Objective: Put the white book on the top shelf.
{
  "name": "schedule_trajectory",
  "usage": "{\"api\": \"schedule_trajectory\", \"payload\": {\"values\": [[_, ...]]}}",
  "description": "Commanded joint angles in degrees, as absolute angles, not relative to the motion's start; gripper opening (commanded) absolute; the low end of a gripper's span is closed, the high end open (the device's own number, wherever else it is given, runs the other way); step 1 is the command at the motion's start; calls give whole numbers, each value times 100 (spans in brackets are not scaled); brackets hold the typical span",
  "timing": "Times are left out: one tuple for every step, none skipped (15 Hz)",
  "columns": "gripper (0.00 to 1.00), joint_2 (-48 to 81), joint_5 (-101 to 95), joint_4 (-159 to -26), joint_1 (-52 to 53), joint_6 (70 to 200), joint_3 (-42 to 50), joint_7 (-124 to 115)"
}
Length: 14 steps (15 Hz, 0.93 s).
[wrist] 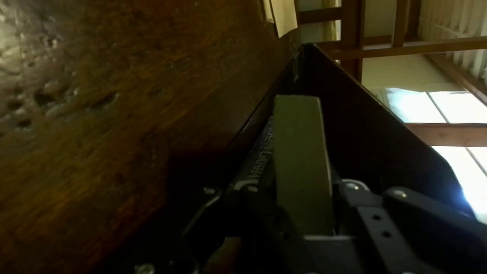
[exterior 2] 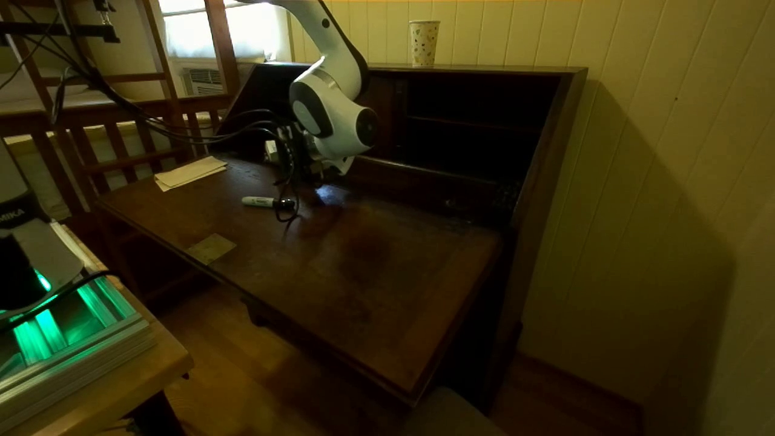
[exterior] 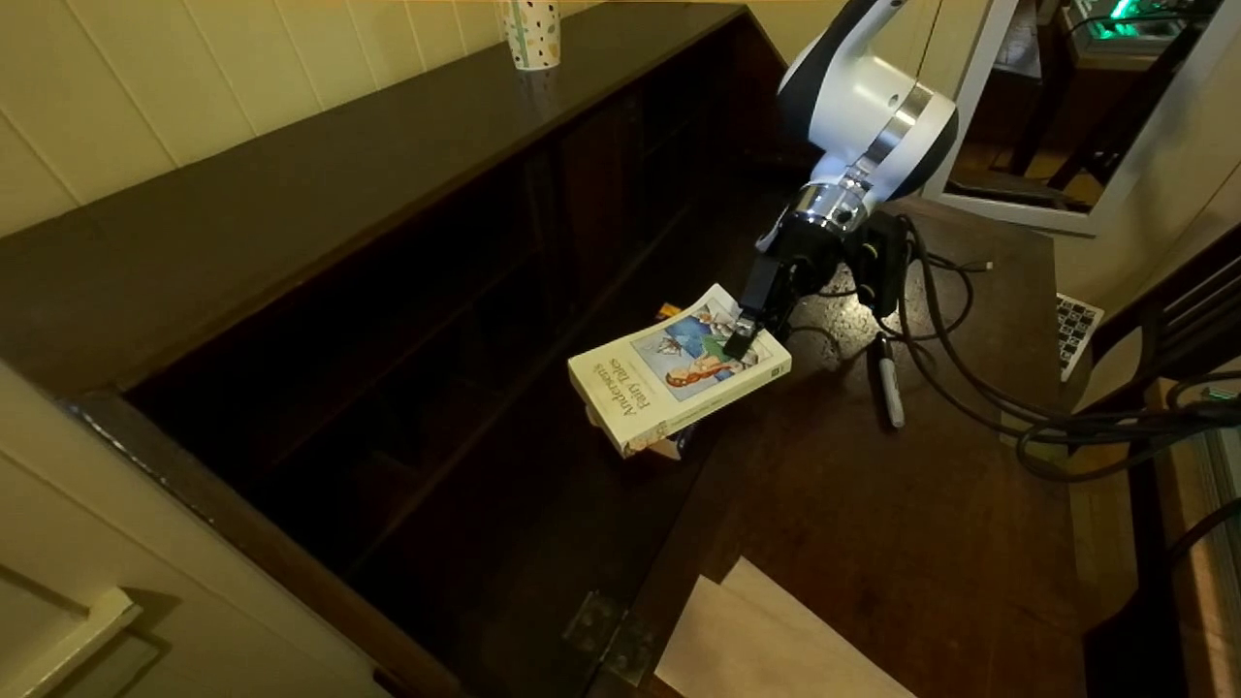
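The white book (exterior: 620, 388) has a colourful picture on its cover. It lies roughly flat, a little tilted, in an exterior view. A small pale part of it (exterior 2: 270, 150) shows beside the arm in an exterior view. In the wrist view its page edge (wrist: 298, 144) stands between the fingers. My gripper (exterior: 745, 332) is shut on its end; one finger is on the cover and the other is hidden beneath. The top shelf (exterior: 330, 388) is the wide dark recess at the bookcase's near end, beyond the book's far-left side; its inside is very dark.
A dark blue book (exterior: 676, 446) is partly hidden under the white book; its lettered spine (wrist: 262, 160) shows. The end board (exterior: 262, 562) bounds the recess. A marker (exterior: 889, 383), cables (exterior: 955, 364) and papers (exterior: 766, 630) lie on the desk. A cup (exterior: 533, 34) stands on top.
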<state>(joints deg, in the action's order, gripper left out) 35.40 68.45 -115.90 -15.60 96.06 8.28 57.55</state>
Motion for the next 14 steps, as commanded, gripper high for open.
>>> {"api": "schedule_trajectory", "payload": {"values": [[7,3741,6717,-11349,-1711,9108,831,5958],[7,3751,6694,-11313,-1728,9024,832,6038],[7,3751,6678,-11297,-1726,8995,840,6105],[7,3746,6667,-11278,-1725,8959,842,6179],[7,3737,6653,-11261,-1714,8945,845,6235],[7,3723,6637,-11249,-1700,8939,841,6304],[7,3712,6618,-11233,-1691,8925,833,6386],[7,3691,6595,-11214,-1675,8920,822,6468],[7,3680,6578,-11190,-1662,8910,812,6543],[7,3672,6567,-11159,-1658,8884,798,6622],[7,3668,6568,-11126,-1657,8868,782,6706],[7,3666,6578,-11085,-1664,8821,761,6773],[7,3659,6582,-11051,-1668,8776,747,6855],[7,3643,6597,-11019,-1671,8719,732,6949]]}}
